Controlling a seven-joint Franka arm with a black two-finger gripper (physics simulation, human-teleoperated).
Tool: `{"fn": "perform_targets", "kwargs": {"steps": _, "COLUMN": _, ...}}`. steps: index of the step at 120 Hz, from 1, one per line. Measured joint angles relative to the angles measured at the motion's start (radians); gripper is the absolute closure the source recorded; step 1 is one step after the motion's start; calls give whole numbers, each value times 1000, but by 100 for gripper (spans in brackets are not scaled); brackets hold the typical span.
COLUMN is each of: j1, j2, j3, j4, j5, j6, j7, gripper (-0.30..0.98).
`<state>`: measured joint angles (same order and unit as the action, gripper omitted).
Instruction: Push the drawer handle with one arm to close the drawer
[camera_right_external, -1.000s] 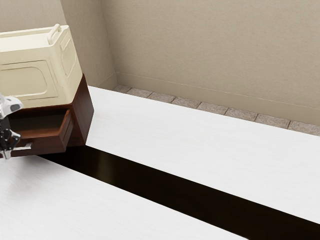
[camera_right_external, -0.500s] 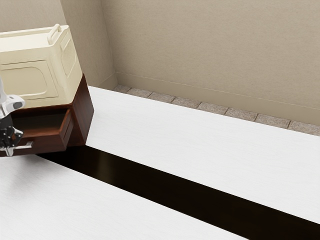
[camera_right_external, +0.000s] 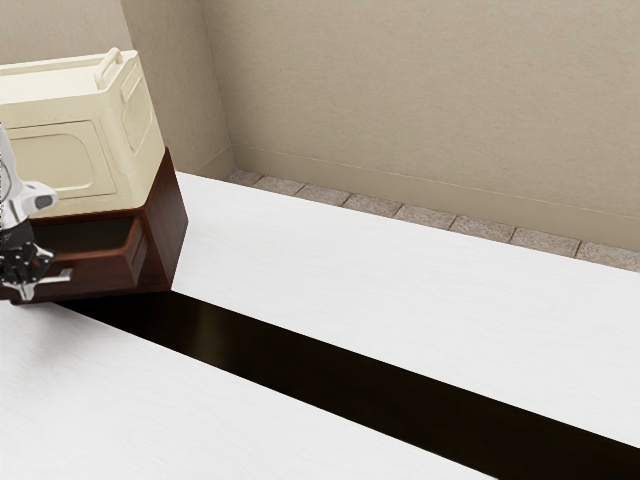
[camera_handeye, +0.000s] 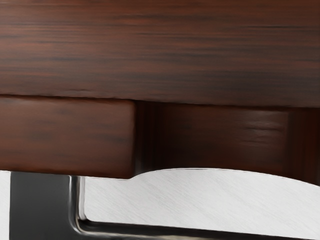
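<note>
We cannot tell how wide our jaws stand. Our gripper (camera_right_external: 27, 290) is low at the exterior view's left edge, right by the handle (camera_right_external: 62, 275); whether the two touch, we cannot tell. In the wrist view we see the handle's bar, grey and glossy, bending at a corner, with red-brown wood alongside. The handle sits on the front of the drawer (camera_right_external: 105, 274), which stands partly out of the dark wood cabinet (camera_right_external: 167, 225), its shadowed inside showing from above. Above our gripper is the white arm (camera_right_external: 10, 185), cut by the same edge. On the cabinet rests a cream box (camera_right_external: 55, 160) with a raised rail on top. Around it spreads our white table (camera_right_external: 350, 265), crossed by a black band (camera_right_external: 300, 350). Past that lie floor tiles (camera_right_external: 372, 205) and a beige wall (camera_right_external: 420, 100).
</note>
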<state>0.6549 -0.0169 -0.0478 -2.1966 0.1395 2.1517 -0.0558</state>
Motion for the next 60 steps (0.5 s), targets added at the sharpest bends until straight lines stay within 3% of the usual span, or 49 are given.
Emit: {"fn": "perform_targets", "kwargs": {"steps": 60, "j1": 1, "j2": 136, "j3": 0, "j4": 163, "j5": -9, "j6": 0, "j7": 33, "gripper": 79}}
